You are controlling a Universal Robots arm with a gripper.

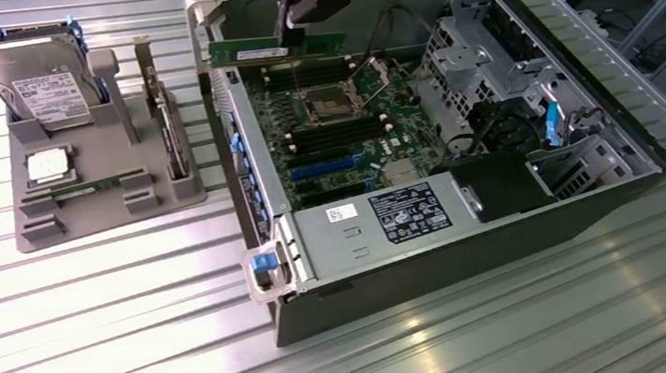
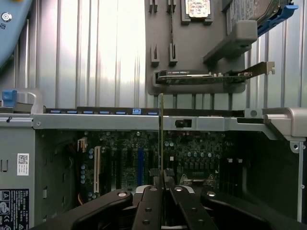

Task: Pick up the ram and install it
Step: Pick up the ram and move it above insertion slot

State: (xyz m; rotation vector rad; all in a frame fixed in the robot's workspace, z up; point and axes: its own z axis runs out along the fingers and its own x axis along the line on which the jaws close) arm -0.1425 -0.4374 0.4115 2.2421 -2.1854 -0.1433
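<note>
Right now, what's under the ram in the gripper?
Below the ram: the motherboard, with black memory slots. The gripper hides the board nearest it in the wrist view.

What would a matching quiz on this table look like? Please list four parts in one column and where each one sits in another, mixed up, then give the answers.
Things:
1. ram
2. hard drive
3. processor chip
4. expansion card

Places:
A. standing on edge in the grey holder
B. held by the gripper above the open computer case
C. lying flat in the holder
D. propped at a tilt in the holder, with blue side rails

Pairs: 1-B, 2-D, 3-C, 4-A
</note>
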